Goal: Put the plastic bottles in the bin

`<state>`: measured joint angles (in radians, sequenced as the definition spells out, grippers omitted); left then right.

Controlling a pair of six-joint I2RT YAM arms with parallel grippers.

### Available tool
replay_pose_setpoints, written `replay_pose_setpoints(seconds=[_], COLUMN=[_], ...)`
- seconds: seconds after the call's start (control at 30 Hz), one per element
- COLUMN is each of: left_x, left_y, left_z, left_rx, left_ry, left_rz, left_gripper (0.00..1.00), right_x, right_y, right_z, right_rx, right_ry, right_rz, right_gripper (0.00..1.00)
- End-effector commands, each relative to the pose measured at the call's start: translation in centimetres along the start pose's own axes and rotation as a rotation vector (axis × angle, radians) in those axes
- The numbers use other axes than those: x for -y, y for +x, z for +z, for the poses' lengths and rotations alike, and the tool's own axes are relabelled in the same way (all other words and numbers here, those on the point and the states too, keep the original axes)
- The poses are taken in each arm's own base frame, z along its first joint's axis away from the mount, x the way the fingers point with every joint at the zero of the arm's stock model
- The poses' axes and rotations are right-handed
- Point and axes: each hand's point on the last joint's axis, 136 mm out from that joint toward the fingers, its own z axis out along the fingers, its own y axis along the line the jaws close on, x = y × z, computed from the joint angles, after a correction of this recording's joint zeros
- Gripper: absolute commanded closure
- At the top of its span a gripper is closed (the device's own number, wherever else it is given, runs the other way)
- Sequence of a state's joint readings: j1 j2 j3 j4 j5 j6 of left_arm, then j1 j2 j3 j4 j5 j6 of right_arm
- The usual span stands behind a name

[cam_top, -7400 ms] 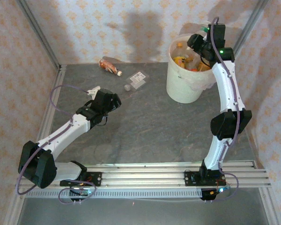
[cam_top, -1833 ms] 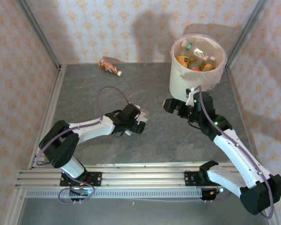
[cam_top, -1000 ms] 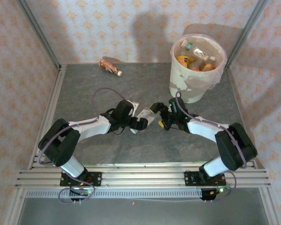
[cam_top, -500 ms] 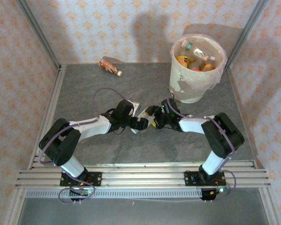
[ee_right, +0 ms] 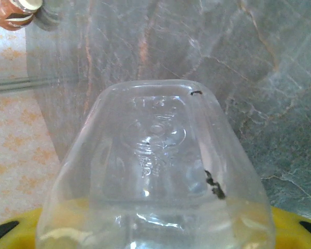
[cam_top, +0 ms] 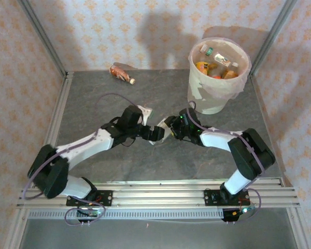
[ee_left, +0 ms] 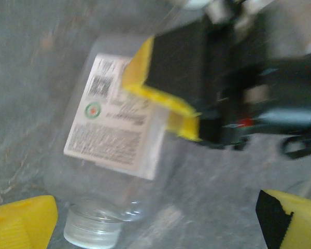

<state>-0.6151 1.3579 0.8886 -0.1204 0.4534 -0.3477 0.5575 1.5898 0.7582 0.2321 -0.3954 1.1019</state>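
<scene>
**Handover state.** The left fingers (ee_left: 23, 220) stand wide apart, one on each side of the clear bottle (ee_left: 114, 122) and touching neither its wall nor its cap (ee_left: 90, 231). The right fingers (ee_left: 163, 96) are clamped across the bottle's body, just past its label (ee_left: 111, 116). In the right wrist view the bottle's base juts out from between the yellow pads. The bottle therefore appears to be carried by the right arm alone.

**Reason for the arrangement.** The two arms meet nose to nose over the middle of the tabletop (cam_top: 93, 98). The bin (cam_top: 207, 101) stands behind the right fingers and well apart from the left ones, so passing the bottle across puts it on the arm better placed to reach the rim. The left fingers are spread so the bottle can be drawn away without snagging.

**Task status.** Several bottles (cam_top: 212, 66) already lie in the bin. A brown bottle (cam_top: 122, 73) lies on the tabletop by the back wall, well beyond both sets of fingers, not yet collected.
</scene>
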Motion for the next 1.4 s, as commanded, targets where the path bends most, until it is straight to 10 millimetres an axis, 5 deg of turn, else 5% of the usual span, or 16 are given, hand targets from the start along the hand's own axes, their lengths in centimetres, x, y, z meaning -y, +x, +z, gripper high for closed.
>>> replay_pose_setpoints(seconds=[0.0,0.13,0.27,0.4,0.53,0.77,0.9,1.1,1.37], left_x=[3.6,0.0,-3.2,-4.7,-5.6,-6.4,-6.6,-6.8,-7.1], left_y=[-4.2,-8.0,-9.2,-8.5,-7.9,-7.3,-6.9,-6.6,-6.7], left_z=[-5.1,-11.4,-16.3,-16.6,-16.1,-16.0,-16.0,-16.1,-15.5], left_rx=[0.160,0.421,0.597,0.614,0.589,0.584,0.569,0.569,0.565], left_ry=[0.084,-0.195,-0.394,-0.462,-0.502,-0.544,-0.554,-0.564,-0.568], left_rz=[0.035,-0.080,-0.186,-0.236,-0.258,-0.275,-0.276,-0.284,-0.287], left_gripper=[0.00,0.00,0.00,0.00,0.00,0.00,0.00,0.00,0.00], right_x=[-5.4,-10.2,-16.5,-21.8,-23.9,-22.0,-20.3,-17.6,-14.3], right_y=[-2.4,-4.0,-6.6,-11.5,-16.9,-25.6,-28.7,-28.4,-28.9], right_z=[-3.3,-7.9,-13.7,-20.2,-25.9,-30.6,-30.0,-27.3,-33.1], right_rx=[0.120,0.197,0.307,0.471,0.662,0.905,0.856,0.769,0.907], right_ry=[-0.054,-0.057,-0.135,-0.215,-0.211,-0.127,-0.138,-0.037,0.341], right_rz=[-0.176,-0.369,-0.505,-0.577,-0.585,-0.498,-0.468,-0.606,-0.670], right_gripper=[0.58,0.60,0.60,0.60,0.59,0.59,0.54,0.14,0.05])
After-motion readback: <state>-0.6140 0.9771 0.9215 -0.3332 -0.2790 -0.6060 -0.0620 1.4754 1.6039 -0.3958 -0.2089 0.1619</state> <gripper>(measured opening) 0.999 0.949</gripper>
